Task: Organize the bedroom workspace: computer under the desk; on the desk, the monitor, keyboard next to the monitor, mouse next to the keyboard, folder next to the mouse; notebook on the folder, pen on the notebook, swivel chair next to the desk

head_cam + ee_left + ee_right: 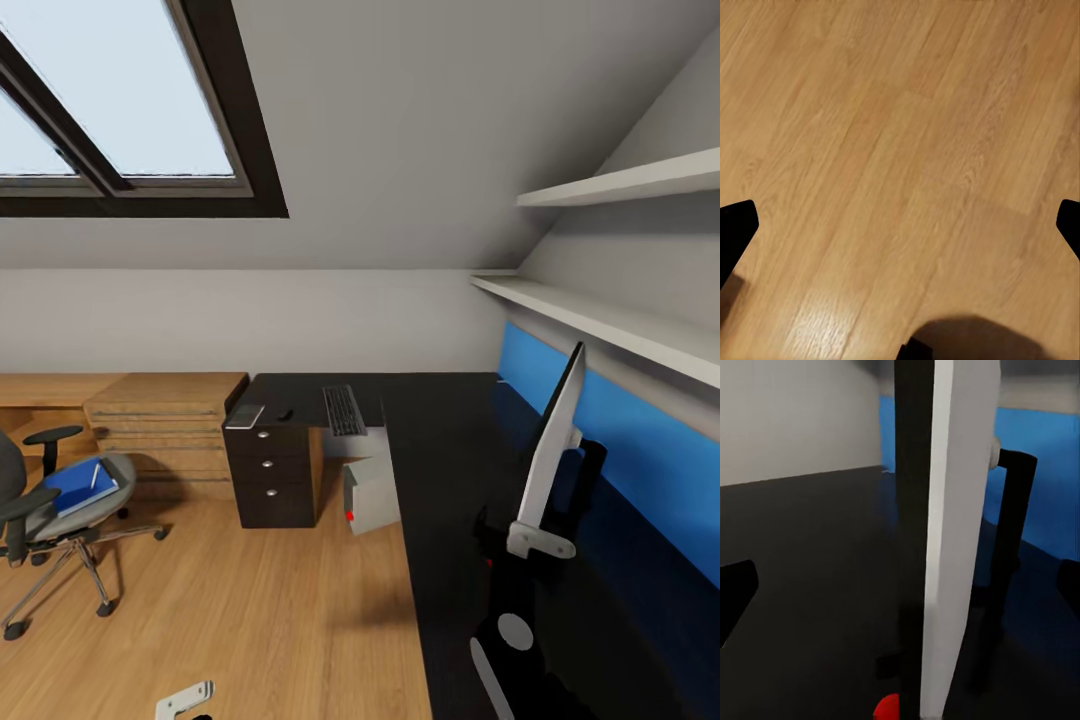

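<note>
Right hand (900,585): fingers spread wide, either side of the monitor (548,450), not gripping; monitor upright near counter's (440,480) right edge.
Left hand (900,225): open, over wooden floor (900,135).
Keyboard (343,410): counter's far edge.
Computer (370,495): under counter.
Folder (78,487): on swivel chair (55,510) seat, well apart from counter.

Monitor (552,440) and keyboard (343,410) on desk (440,470); computer (371,495) beneath it.

Swivel chair (45,510) — back cut off by the head view's left edge. Small dark item (285,413) on the surface (440,470) — too small to identify. Right gripper (540,545) partly masks the monitor (553,440); its jaws are spread wide.
</note>
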